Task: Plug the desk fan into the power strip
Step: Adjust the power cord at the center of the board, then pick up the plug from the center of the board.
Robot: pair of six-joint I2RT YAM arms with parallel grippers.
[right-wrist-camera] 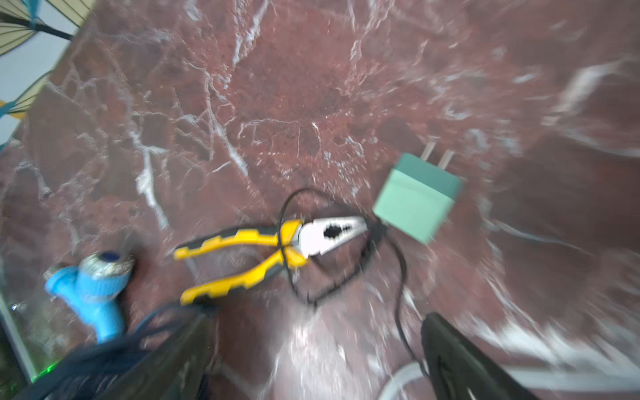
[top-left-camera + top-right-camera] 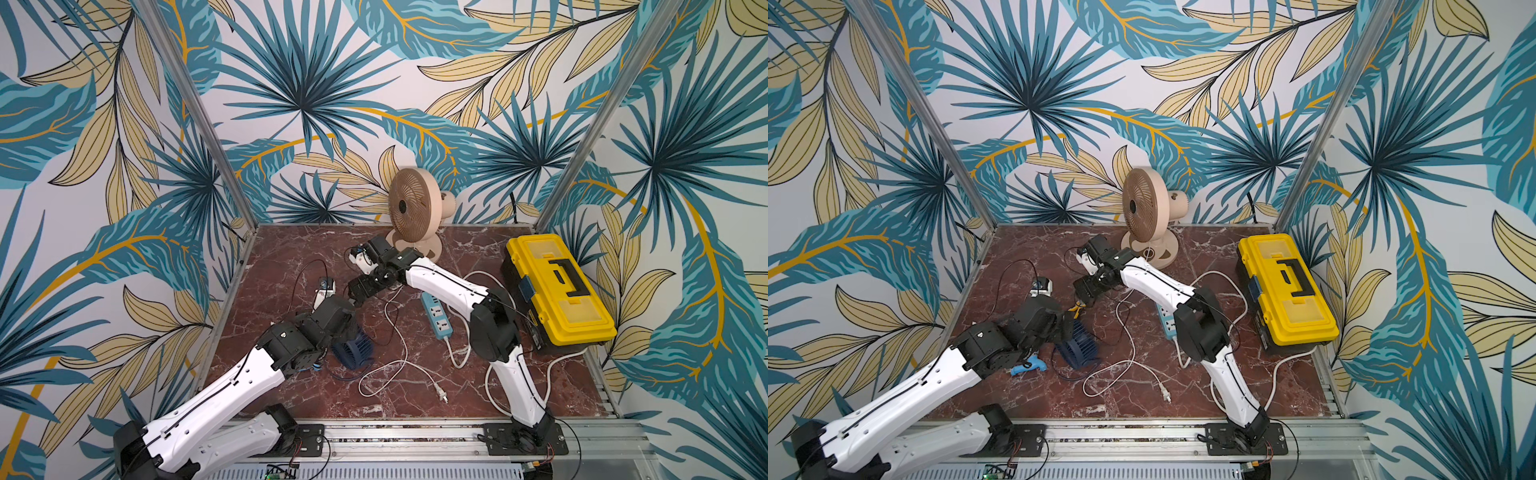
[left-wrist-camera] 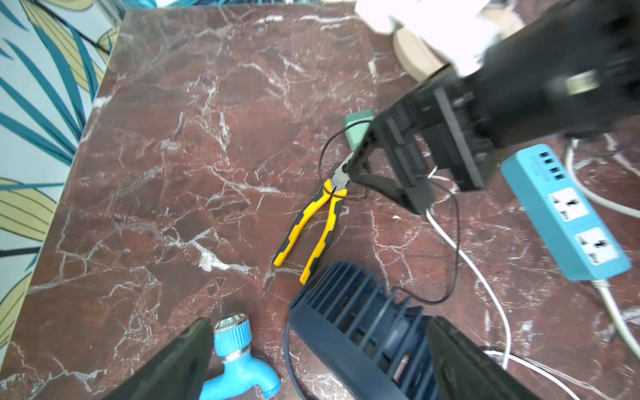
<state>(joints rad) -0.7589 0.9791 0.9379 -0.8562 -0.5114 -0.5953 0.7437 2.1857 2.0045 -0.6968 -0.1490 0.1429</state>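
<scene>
A small navy desk fan (image 2: 351, 351) (image 3: 353, 332) lies on the marble table. Its thin black cord loops to a pale-green plug adapter (image 1: 417, 197) (image 3: 358, 130) lying loose on the table. The light-blue power strip (image 2: 436, 318) (image 3: 568, 214) lies sockets-up at centre right, partly under my right forearm. My left gripper (image 3: 318, 322) is open just above the navy fan, which sits partly between its fingers. My right gripper (image 1: 317, 318) (image 2: 355, 293) is open with nothing between its fingers, a short way back from the adapter.
Yellow-handled pliers (image 3: 311, 221) lie beside the adapter, across the black cord. A blue tap (image 3: 235, 349) lies by my left finger. A beige fan (image 2: 409, 208) stands at the back. A white two-prong plug (image 2: 443, 397) lies near the front. A yellow toolbox (image 2: 557, 286) stands at right.
</scene>
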